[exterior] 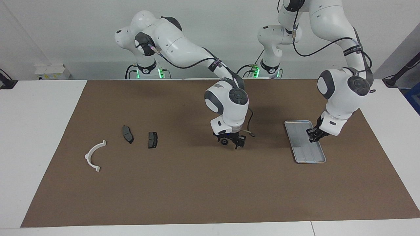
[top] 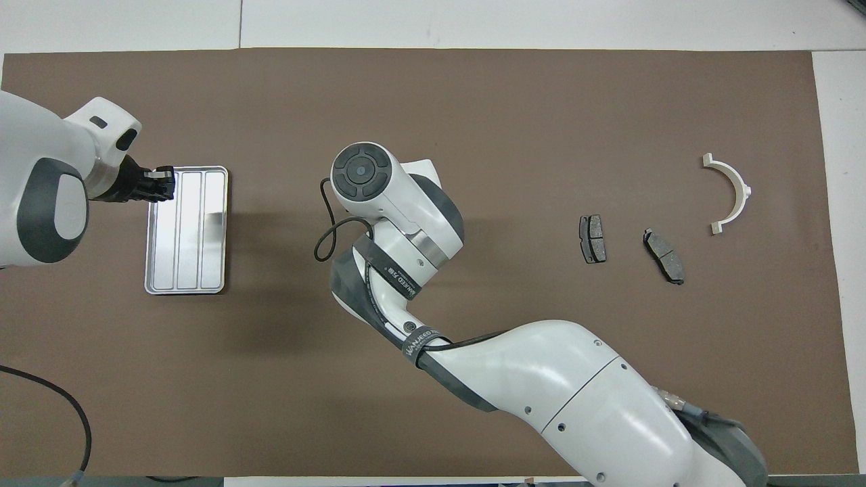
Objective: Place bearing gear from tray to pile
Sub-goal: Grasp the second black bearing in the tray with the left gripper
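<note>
The right hand (exterior: 231,141) sits low over the middle of the brown mat (exterior: 197,183) that covers the white counter (exterior: 39,131), its fingers spread wide; the small black round bearing gear (exterior: 224,141) lies at that hand's fingertips on the side toward the right arm's end of the counter — whether the fingers touch it cannot be told. In the overhead view this hand and the gear are hidden under the right arm's own wrist.

The left hand (exterior: 312,137) hangs over the flat silver-grey rectangular metal tray (exterior: 300,144) with its raised rim and lengthwise ribs, at the tray's edge toward the left arm's end; its fingertips are closed to a small gap, most likely on something that cannot be made out between them. From above, the left hand (top: 162,186) covers the tray (top: 196,230) at the corner farther from the robots; the ribbed floor under and beside it lies bare.

The pile lies well apart from the right hand, toward the right arm's end of the counter: 2 dark grey brake-pad-shaped plates — one (exterior: 152,140) closest to the right hand, the other (exterior: 127,134) just beside it — and past them the white half-ring plastic bracket (exterior: 93,157), the part most distant from the right hand; all 3 lie flat on the mat, none touching another.
</note>
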